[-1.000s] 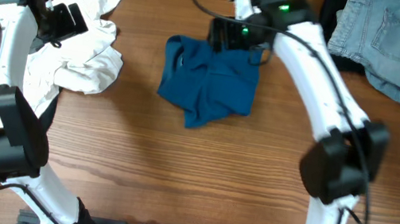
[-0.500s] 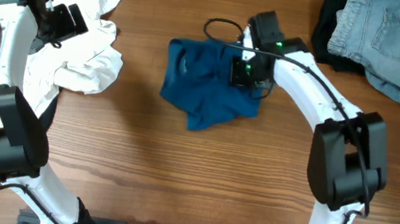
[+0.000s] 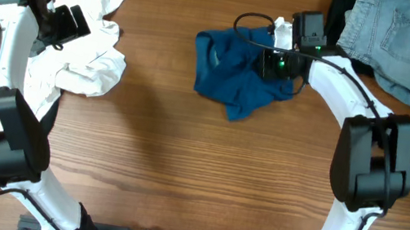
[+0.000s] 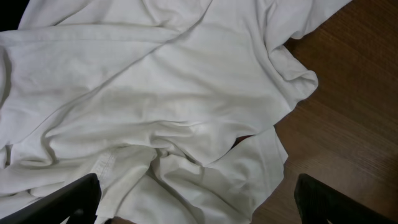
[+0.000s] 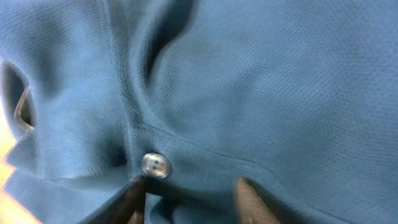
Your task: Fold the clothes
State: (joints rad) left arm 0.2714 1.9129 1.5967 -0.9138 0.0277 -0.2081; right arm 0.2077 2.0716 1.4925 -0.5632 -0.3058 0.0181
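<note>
Wooden table (image 3: pixel 180 169): crumpled blue shirt (image 3: pixel 232 74), right gripper (image 5: pixel 189 190) open over it; left gripper (image 4: pixel 196 199) apart.

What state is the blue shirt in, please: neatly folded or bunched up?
Bunched up, not folded. The blue shirt lies in an irregular, wrinkled heap with uneven edges.

Shirt (image 3: pixel 236 74), 12 o'clock: solid teal-blue, fine knit weave; button (image 5: pixel 154 165) pale, pearly. Garment (image 3: pixel 85 38), 10 o'clock: plain white, no print. Jeans (image 3: pixel 399 38), 1 o'clock: faded light-blue denim, beside black cloth (image 3: pixel 338 12). Table (image 3: pixel 180 169): mid-brown wood grain.
</note>
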